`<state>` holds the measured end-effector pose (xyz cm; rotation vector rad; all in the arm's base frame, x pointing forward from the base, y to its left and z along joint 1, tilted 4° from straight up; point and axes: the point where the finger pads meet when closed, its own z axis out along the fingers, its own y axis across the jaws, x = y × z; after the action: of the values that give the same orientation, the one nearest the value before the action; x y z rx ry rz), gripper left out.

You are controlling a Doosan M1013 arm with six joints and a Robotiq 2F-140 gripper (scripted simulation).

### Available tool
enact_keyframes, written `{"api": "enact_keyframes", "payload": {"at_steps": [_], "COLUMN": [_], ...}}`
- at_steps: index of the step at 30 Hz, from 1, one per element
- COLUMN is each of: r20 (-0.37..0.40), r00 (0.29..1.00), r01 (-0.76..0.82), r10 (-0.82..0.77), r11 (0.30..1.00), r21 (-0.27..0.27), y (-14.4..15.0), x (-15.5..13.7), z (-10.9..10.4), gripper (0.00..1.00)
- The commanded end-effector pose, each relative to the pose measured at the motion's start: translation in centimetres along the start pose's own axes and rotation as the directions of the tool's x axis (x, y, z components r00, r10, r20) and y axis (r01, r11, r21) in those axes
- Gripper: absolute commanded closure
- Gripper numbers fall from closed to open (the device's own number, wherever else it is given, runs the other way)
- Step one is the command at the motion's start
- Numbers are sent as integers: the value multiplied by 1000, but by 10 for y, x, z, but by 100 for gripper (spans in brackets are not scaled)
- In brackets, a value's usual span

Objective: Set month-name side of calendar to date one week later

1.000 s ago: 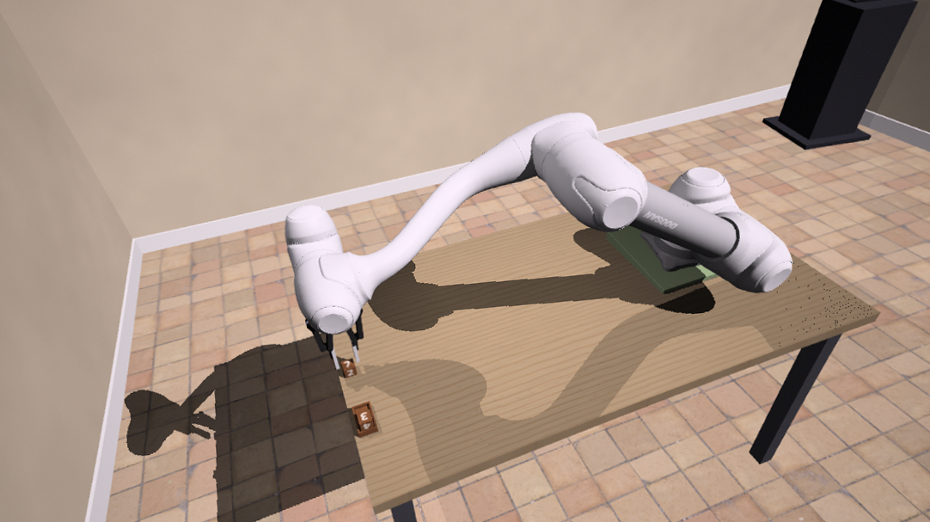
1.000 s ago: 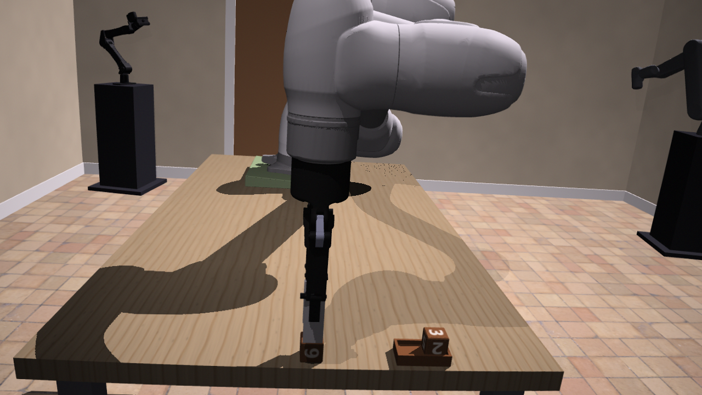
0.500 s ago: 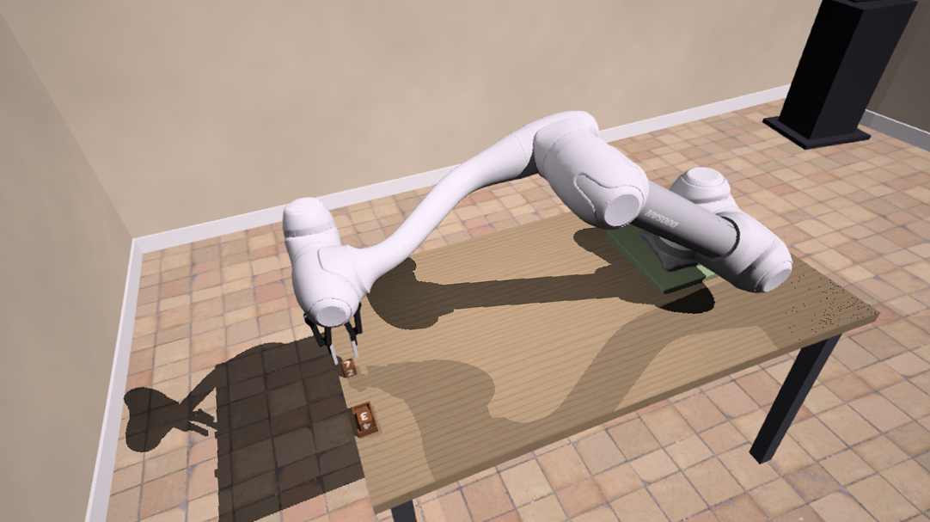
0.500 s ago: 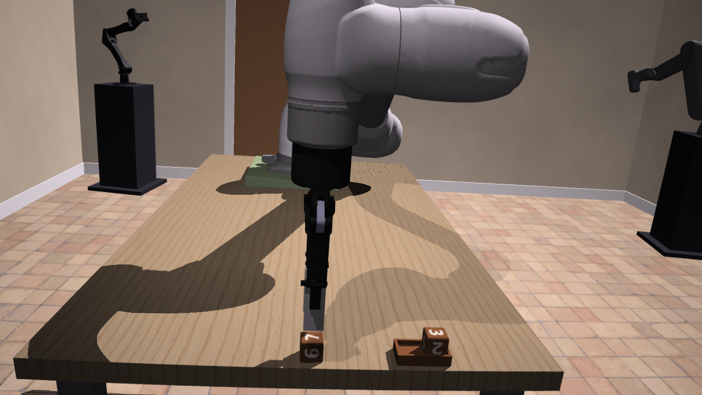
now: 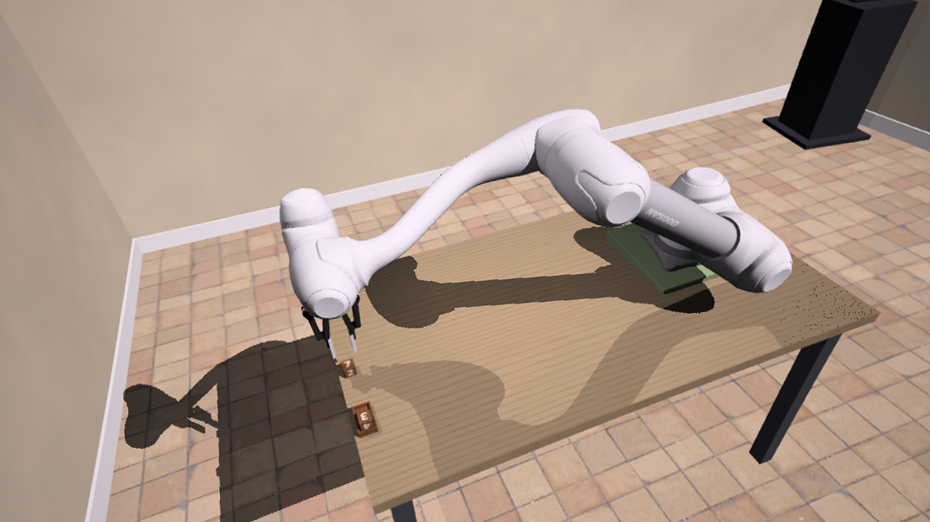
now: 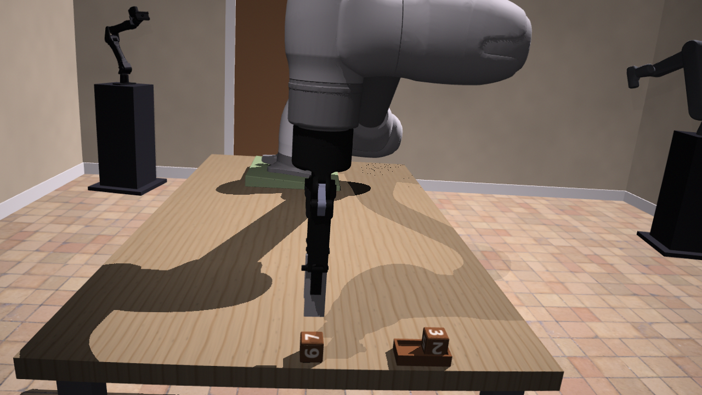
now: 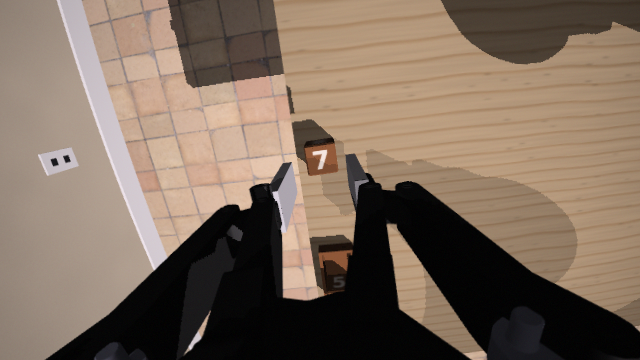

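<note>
My gripper (image 5: 344,353) (image 6: 314,305) (image 7: 320,174) is open and empty, pointing down, its fingertips above the loose cube's level. The loose brown cube (image 5: 348,368) (image 6: 311,346) (image 7: 327,168) stands flat on the table outside the tray, 7 on top. Its side shows a 2 in the top view and a 9-like digit in the exterior view. The tray (image 5: 372,430) (image 6: 422,361) (image 7: 334,256) holds the second cube (image 5: 364,417) (image 6: 435,338) (image 7: 338,282) at its right end in the exterior view, 3 on top, an inverted 2 facing that camera. No month name is readable.
The loose cube and tray stand near the end edge of the wooden table (image 5: 461,337) (image 6: 235,338) (image 7: 450,110). The arm's base stands on a green plate (image 5: 656,274) (image 6: 275,180) at the far end. Arm shadows cross the table.
</note>
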<state>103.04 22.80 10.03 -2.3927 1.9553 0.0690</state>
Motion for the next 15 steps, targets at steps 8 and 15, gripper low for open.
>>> {"api": "enact_keyframes", "payload": {"at_steps": [8, 15], "r20": [-149, -258], "r00": [989, 966], "r01": [-1, 0], "r10": [0, 0], "r11": [1000, 1000], "r21": [-7, 0], "y": [1, 0], "x": [-2, -7], "z": [3, 1], "gripper": [64, 64]}}
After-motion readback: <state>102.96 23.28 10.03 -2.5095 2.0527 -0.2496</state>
